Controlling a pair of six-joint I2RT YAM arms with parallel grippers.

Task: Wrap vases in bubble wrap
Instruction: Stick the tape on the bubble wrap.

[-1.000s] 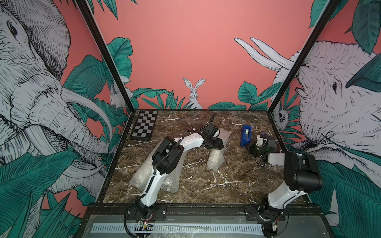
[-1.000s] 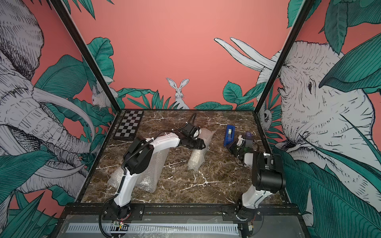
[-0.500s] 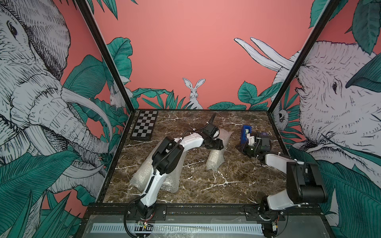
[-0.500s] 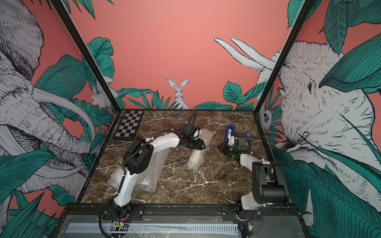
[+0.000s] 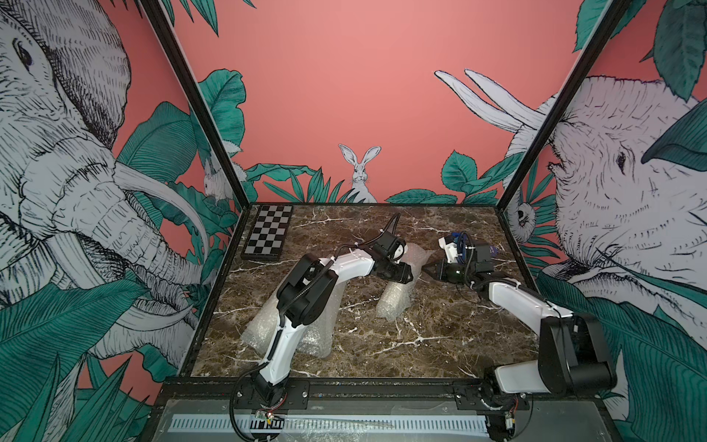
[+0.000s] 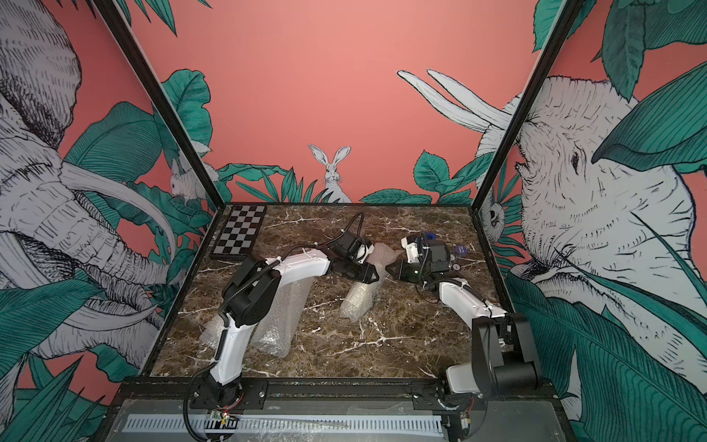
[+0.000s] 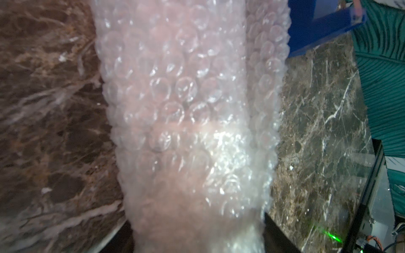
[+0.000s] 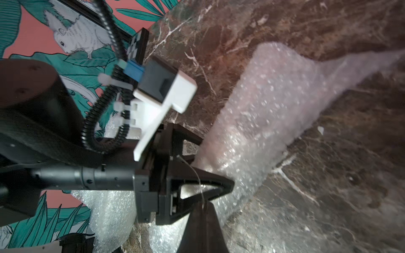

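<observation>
A roll of bubble wrap (image 5: 398, 294) (image 6: 361, 296) lies slantwise mid-table. A pale shape shows through it, but the vase inside is hidden. My left gripper (image 5: 403, 276) (image 6: 369, 274) is shut on the roll's far part. In the left wrist view the bubbled roll (image 7: 188, 109) fills the gap of the left gripper (image 7: 197, 237). My right gripper (image 5: 427, 271) (image 6: 391, 268) is shut, its tips close to the roll and the left jaws. In the right wrist view a thin clear strand hangs at the tips of the right gripper (image 8: 202, 209).
Two more bubble-wrap bundles (image 5: 317, 333) (image 6: 277, 325) lie front left under the left arm. A blue tape dispenser (image 5: 461, 245) (image 6: 430, 236) stands behind the right wrist. A chequered board (image 5: 267, 234) (image 6: 239, 234) lies at the back left corner.
The right arm has swung left from the blue tape dispenser to the wrapped roll, its jaws still shut. The left arm and the roll have shifted and turned slightly.
</observation>
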